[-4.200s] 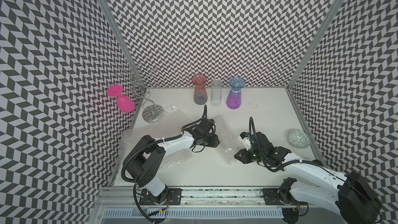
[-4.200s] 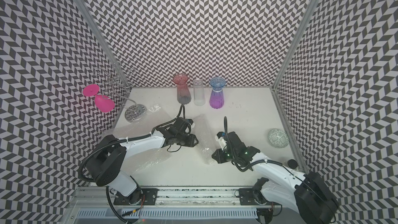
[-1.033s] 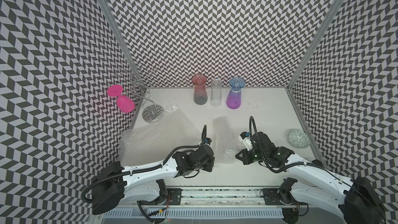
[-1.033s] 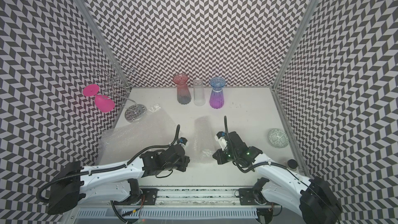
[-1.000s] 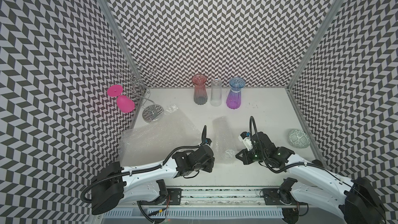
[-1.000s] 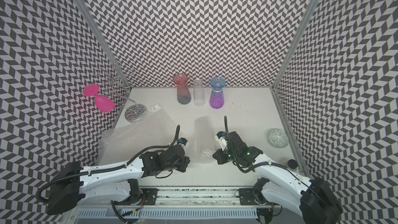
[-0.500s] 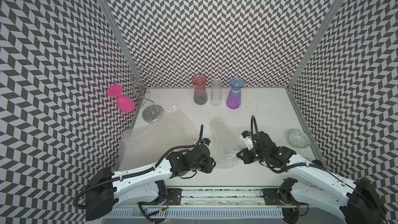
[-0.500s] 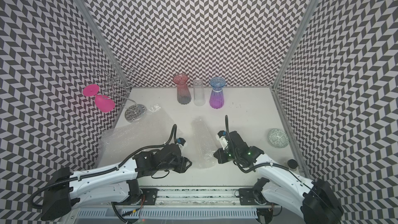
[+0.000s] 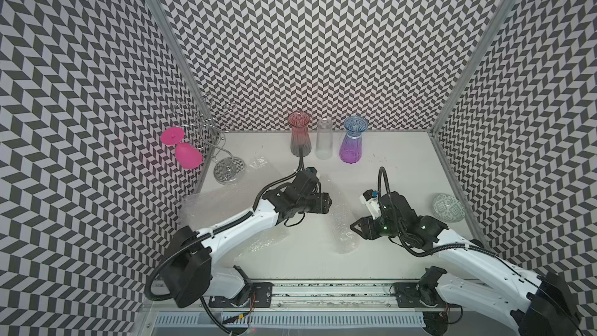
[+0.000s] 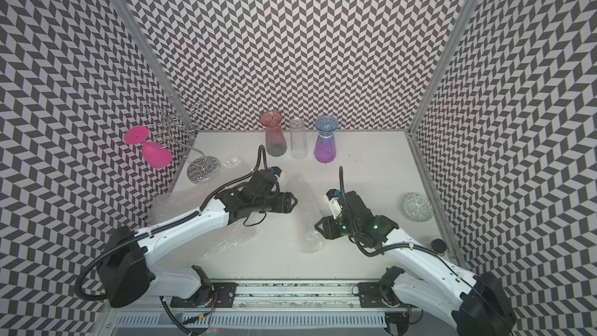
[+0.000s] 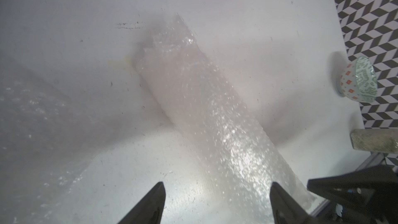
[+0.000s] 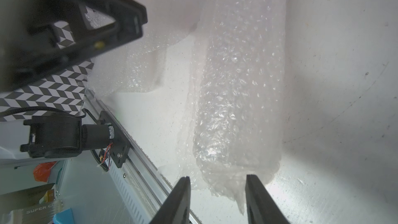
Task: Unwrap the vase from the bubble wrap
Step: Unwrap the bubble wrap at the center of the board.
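While both arms stand at the wrapped bundle, neither has hold of it. In the wrist view the left gripper (image 11: pixel 216 185) has its jaws wide apart with nothing between them. The right gripper (image 12: pixel 217 178) has its jaws partly apart; the crumpled end of the bundle reaches in between the fingertips, but it is not clamped.

The bubble wrap roll (image 9: pixel 339 218) lies on its side on the white table (image 9: pixel 387 253), between the two grippers and angled from the back towards the front rail. It remains wound up as a tube. The vase cannot be made out through the plastic, though the firm cylindrical shape suggests it is inside. A separate loose bubble wrap sheet (image 9: pixel 219 202) lies flat under the left arm, and three bare vases (image 9: pixel 298 137) stand upright at the back wall, well apart from the work.

Judgement: the step in hand is re-gripping, with the unrolling proper not yet done. The next move calls for one gripper to pinch a free edge of the wrap alone, not the body beneath, while the other steadies the roll against turning. The loose edge is hard to tell in these views.
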Controlling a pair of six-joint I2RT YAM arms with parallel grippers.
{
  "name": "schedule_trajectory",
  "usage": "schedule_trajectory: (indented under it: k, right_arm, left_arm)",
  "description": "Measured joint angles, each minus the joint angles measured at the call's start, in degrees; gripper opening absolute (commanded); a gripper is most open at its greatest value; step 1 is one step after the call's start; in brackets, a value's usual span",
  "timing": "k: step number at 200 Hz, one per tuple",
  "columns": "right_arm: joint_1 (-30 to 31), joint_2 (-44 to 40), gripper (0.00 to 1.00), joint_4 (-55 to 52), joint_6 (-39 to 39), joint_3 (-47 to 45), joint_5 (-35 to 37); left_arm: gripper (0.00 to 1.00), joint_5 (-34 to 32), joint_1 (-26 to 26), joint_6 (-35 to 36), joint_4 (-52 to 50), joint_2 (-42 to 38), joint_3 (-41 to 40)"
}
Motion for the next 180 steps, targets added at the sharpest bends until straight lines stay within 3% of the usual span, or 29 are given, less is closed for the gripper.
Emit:
schedule_trajectory:
  k: [46, 88, 136, 180]
  right_arm:
    - [0.00, 6.25, 0.57, 0.68, -0.28, 6.69, 2.73]
    - [-0.33, 15.93, 0.60, 2.78, -1.66, 13.81, 5.55]
    - [-3.58, 25.94, 0.60, 4.39, -2.62, 17.53, 3.34]
    - [-4.50, 30.12, 0.60, 5.14, -3.85, 19.15, 1.92]
  left_arm:
    - [0.66, -1.79, 1.70, 3.32, -1.01, 11.02, 9.29]
    - [0.62, -1.92, 1.99, 3.76, -1.18, 10.93, 7.06]
    - [0.58, -1.46, 2.03, 3.85, 0.07, 12.22, 6.14]
    - [0.42, -1.03, 3.17, 4.48, 1.46, 14.29, 5.14]
